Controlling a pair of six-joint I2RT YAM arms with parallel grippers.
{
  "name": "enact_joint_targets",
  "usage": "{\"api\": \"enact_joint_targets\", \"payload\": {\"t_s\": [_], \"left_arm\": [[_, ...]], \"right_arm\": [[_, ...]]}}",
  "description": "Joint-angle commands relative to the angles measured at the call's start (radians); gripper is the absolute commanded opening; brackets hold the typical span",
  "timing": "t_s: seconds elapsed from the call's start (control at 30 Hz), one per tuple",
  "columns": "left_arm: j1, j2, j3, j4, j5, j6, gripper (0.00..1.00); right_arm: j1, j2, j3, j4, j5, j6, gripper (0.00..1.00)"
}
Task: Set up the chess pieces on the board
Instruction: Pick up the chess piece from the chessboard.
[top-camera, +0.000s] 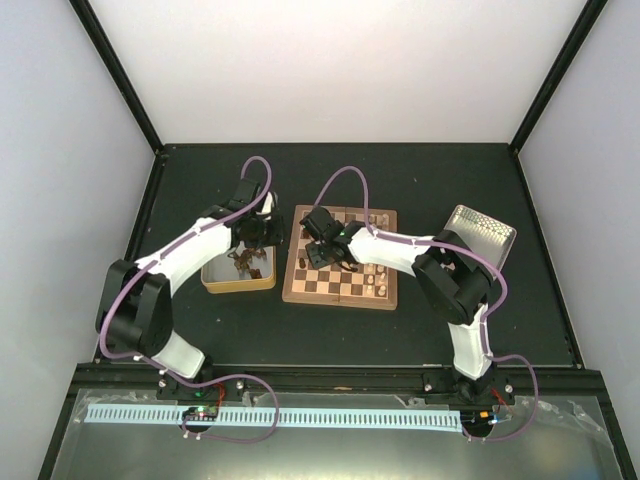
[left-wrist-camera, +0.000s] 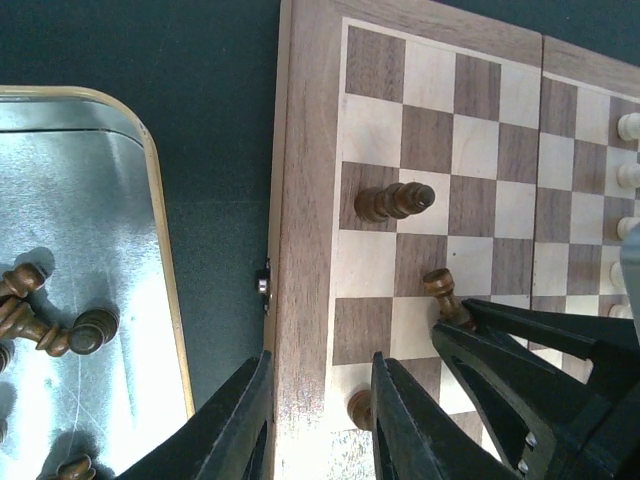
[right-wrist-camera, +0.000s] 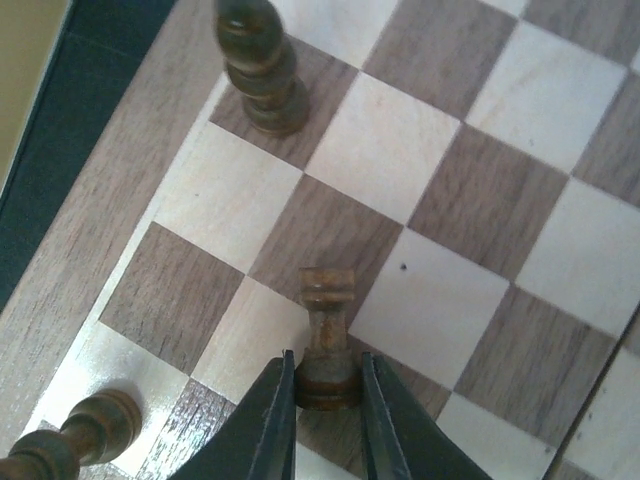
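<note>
Three dark chessmen are on the board (right-wrist-camera: 440, 140): a tall piece (right-wrist-camera: 258, 70), a pawn (right-wrist-camera: 95, 425), and a rook (right-wrist-camera: 326, 310) pinched by the right gripper (right-wrist-camera: 327, 370). The left gripper (left-wrist-camera: 322, 372) hangs empty over the board's border, fingers narrowly parted.

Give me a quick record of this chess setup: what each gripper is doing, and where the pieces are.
left gripper: open, empty, above the border of the board, beside the tin
right gripper: shut on dark rook, tipped over
tin: loose dark pieces inside
board: few dark chessmen near the tin side, pale pieces at the opposite side
</note>
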Motion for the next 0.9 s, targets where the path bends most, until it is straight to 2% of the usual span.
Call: {"api": "enact_joint_targets", "payload": {"t_s": [0.0,0.17,0.27,0.43,0.63,0.73,0.87], "left_arm": [[0.013,-0.046,-0.009,0.015,0.019,-0.009,0.29],[0.023,-0.097,-0.042,0.062,0.138,-0.01,0.35],[0.034,-0.132,-0.061,0.097,0.246,-0.01,0.41],[0.044,-0.175,-0.074,0.137,0.499,0.027,0.53],[0.043,-0.253,-0.116,0.192,0.724,0.048,0.7],[0.037,-0.261,-0.128,0.2,0.801,0.046,0.68],[0.034,-0.261,-0.13,0.178,0.817,0.039,0.5]], "right_arm": [[0.006,0.007,-0.05,0.063,0.014,-0.074,0.14],[0.004,-0.104,-0.177,0.261,0.014,-0.173,0.11],[-0.009,-0.202,-0.279,0.414,-0.047,-0.222,0.11],[-0.039,-0.363,-0.442,0.637,-0.236,-0.271,0.1],[-0.047,-0.524,-0.613,0.882,-0.493,-0.352,0.08],[-0.047,-0.578,-0.645,0.929,-0.565,-0.37,0.08],[-0.047,-0.604,-0.645,0.937,-0.629,-0.388,0.08]]}}
